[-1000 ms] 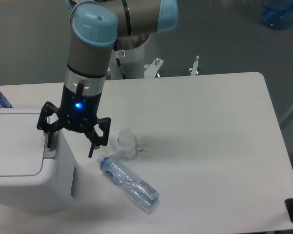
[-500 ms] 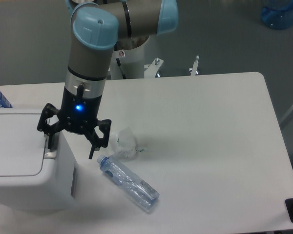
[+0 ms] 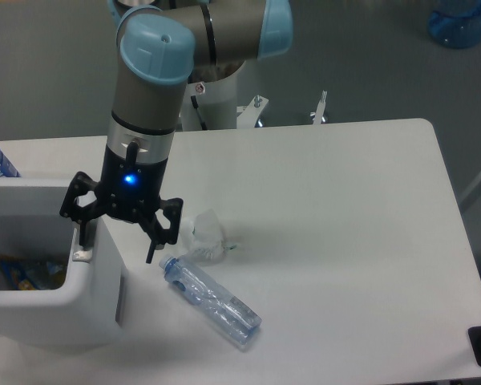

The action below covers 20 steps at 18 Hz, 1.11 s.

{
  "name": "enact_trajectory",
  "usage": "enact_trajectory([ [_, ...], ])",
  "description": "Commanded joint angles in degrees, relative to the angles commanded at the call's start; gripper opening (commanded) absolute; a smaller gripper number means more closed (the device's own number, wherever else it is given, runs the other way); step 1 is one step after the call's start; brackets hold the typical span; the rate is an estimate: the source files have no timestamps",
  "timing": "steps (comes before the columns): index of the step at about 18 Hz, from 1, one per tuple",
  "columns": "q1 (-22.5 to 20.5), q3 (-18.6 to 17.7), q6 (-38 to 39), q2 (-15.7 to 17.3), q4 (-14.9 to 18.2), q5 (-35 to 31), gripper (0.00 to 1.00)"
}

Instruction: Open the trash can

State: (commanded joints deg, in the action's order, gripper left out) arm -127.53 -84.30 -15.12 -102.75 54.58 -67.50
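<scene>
Nearest you, a clear plastic bottle (image 3: pixel 212 301) lies on the white worktop (image 3: pixel 345 241). At your left sits the boxy white plastic trash can (image 3: pixel 80 309), its top open onto coloured litter. Above its right rim your black gripper (image 3: pixel 116 245) hangs, fingers (image 3: pixel 151 245) spread apart. Crumpled white paper (image 3: pixel 204 237) lies just beyond.
</scene>
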Motion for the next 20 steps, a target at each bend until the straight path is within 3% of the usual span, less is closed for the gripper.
enact_trajectory([
  [3, -3.2, 2.2, 0.0, 0.6, 0.0, -0.2, 1.00],
  [8, -12.4, 3.8, -0.9, 3.5, 0.1, -0.7, 1.00],
  [13, -14.1, 3.2, -18.0, 4.0, 2.0, -13.2, 1.00],
  [16, -14.2, 3.1, -30.5, 3.9, 6.8, -21.5, 1.00],
  [20, -14.8, 3.0, -38.0, 4.2, 9.5, -23.1, 1.00],
])
